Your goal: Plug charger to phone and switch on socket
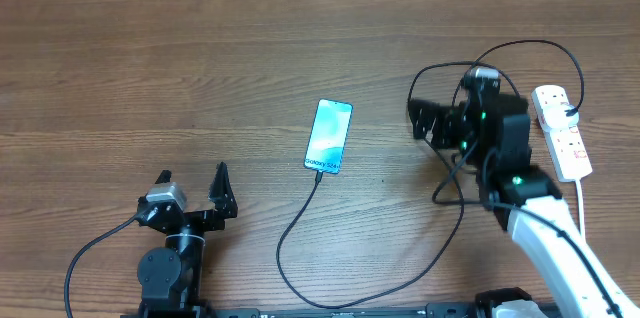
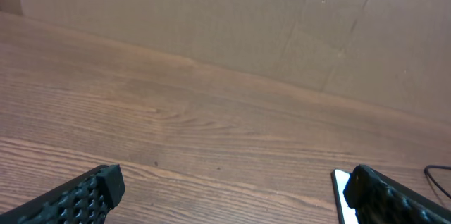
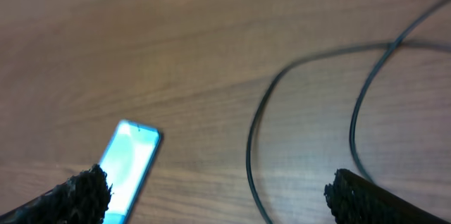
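- Left fingers (image 1: 221,186), lower left, spread wide, empty.
- Right fingers (image 1: 420,114), right of the phone (image 1: 329,136), wide, empty.
- Charger (image 1: 300,220) reaches phone's lower edge.

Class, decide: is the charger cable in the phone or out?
In, it appears: overhead, the cable ends at the phone's lower edge; the joint is too small to confirm.

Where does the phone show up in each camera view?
Overhead: phone at centre, slightly tilted, screen lit.
Left wrist: only a sliver at the bottom edge, right of centre.
Right wrist: bottom left, screen lit.
Shared landmark: the black charger cable reaching the phone's lower end; its loops show in the right wrist view.
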